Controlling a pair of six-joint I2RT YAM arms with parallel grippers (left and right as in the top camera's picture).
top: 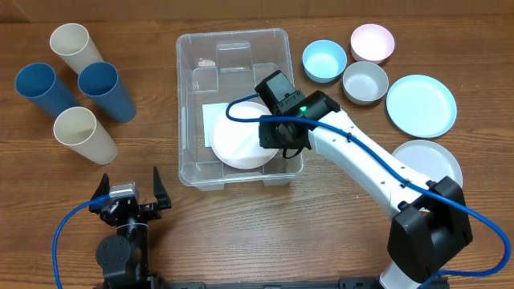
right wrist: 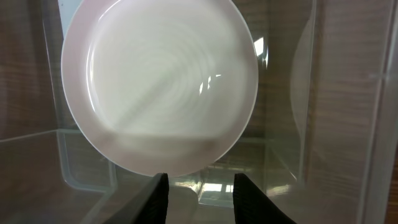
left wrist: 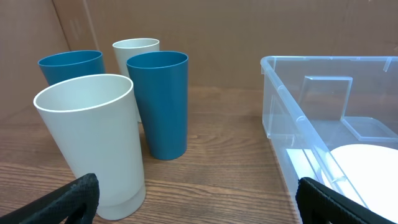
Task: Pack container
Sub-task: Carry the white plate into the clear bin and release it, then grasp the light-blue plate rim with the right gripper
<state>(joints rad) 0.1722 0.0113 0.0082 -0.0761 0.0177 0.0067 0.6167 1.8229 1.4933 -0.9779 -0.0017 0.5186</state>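
The clear plastic container [top: 189,96] stands at the table's middle. It also shows in the left wrist view [left wrist: 298,118] and the right wrist view [right wrist: 348,124]. A white plate [top: 237,144] lies on its bottom, and fills the right wrist view [right wrist: 158,81]. My right gripper [right wrist: 198,196] is open and empty well above the plate; in the overhead view it [top: 279,138] is at the plate's right edge. My left gripper [top: 130,193] is open and empty near the table's front edge, below the cups, with its fingertips at the left wrist view's lower corners [left wrist: 199,202].
Two blue cups [top: 107,90] [top: 46,88] and two cream cups [top: 84,135] [top: 74,46] lie left of the container. To its right are a blue bowl [top: 324,60], a pink bowl [top: 373,42], a grey bowl [top: 365,82], a light blue plate [top: 421,105] and a white plate [top: 430,160].
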